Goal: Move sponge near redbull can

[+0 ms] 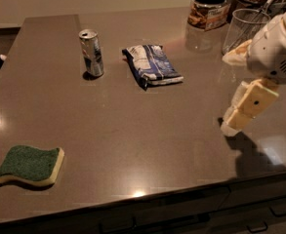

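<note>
The gripper (232,123) hovers far right, empty; it is fully open. The sponge (30,164), probably light and squashy, suits pinching across its width.

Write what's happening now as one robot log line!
green-topped yellow foam sponge: front left, untouched | slim silver metal can: upright, back left | gripper: far right, away from both
</note>
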Robot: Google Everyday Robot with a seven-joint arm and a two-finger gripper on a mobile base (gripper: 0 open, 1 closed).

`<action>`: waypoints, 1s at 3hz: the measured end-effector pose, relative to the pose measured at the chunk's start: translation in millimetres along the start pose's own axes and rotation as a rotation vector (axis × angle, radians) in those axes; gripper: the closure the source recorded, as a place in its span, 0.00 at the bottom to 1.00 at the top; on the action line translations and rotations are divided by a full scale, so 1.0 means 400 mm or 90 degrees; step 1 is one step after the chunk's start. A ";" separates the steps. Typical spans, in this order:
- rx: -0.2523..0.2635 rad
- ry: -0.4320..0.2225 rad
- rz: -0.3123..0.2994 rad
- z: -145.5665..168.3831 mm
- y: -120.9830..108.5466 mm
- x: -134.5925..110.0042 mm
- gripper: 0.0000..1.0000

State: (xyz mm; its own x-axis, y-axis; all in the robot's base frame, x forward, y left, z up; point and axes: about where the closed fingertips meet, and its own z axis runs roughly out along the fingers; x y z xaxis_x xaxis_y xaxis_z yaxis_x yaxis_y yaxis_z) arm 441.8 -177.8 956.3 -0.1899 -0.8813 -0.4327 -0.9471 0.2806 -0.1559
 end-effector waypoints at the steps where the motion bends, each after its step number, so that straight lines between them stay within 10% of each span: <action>1: -0.037 -0.068 0.012 0.046 0.022 -0.024 0.00; 3: -0.075 -0.126 0.005 0.098 0.056 -0.055 0.00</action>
State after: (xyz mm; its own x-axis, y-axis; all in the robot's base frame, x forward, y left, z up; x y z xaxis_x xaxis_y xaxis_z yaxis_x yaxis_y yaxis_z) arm 434.8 -137.2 927.7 -0.1544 -0.7839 -0.6014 -0.9715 0.2312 -0.0520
